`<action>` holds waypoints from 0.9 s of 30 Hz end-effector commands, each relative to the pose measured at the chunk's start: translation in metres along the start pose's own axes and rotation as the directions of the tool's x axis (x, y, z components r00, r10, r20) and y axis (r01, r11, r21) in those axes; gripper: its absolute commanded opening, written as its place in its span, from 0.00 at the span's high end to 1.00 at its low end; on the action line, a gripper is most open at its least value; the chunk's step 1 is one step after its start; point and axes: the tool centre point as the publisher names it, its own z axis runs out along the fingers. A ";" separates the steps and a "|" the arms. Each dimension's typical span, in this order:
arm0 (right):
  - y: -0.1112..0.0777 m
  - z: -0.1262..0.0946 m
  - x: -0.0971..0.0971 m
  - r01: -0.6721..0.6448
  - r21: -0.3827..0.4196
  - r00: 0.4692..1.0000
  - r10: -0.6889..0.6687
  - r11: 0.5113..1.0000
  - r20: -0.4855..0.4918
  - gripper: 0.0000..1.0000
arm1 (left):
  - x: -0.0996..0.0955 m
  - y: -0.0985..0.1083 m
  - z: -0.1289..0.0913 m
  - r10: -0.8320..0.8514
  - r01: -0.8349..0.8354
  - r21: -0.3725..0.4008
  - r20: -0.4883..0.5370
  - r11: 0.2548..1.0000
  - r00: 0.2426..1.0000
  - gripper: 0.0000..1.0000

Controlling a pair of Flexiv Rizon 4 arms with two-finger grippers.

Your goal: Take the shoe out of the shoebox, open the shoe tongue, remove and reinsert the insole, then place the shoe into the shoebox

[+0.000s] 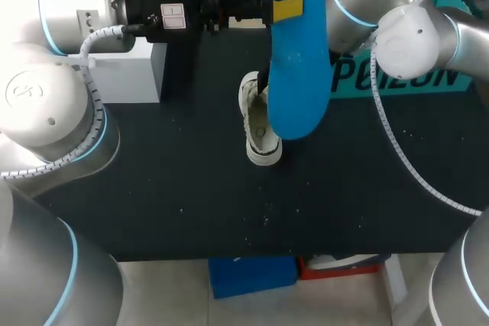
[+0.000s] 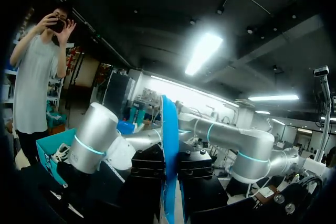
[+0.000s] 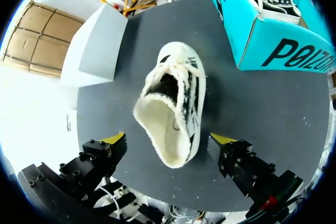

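Since the shoe [image 1: 258,131] already lies out on the bench [image 1: 153,188], with the shoebox [image 1: 359,85] at its two o'clock, and the blue insole [image 1: 296,74] hangs clamped in the left pincer [image 1: 284,8] above it, removal looks done. The right pincer [image 3: 168,139] hovers over the shoe, fingers apart; reinserting the insole and reboxing remain.

Dark table [image 1: 191,211] right across the head view, matte and near black, dotted with tiny pale flecks, thickest toward the middle front. Its near edge runs straight from side to side. At the far left a white box [image 1: 130,70] sits on it, plain-sided and square-cornered. In the right wrist view that box stands near the table's edge, one face paler than the other.
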 end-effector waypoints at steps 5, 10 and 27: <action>-0.009 0.003 -0.007 -0.103 -0.069 0.967 0.083 0.992 -0.241 0.00 | -0.001 0.001 0.001 0.002 -0.002 0.003 0.000 1.000 1.000 1.00; -0.010 -0.007 0.000 -0.134 -0.080 0.940 0.101 0.988 -0.327 0.00 | -0.001 0.001 0.001 0.002 -0.002 0.003 0.000 1.000 1.000 1.00; -0.009 -0.021 0.010 -0.185 -0.120 0.801 0.079 0.976 -0.593 0.00 | -0.001 0.001 0.001 0.002 -0.002 0.003 0.000 1.000 1.000 1.00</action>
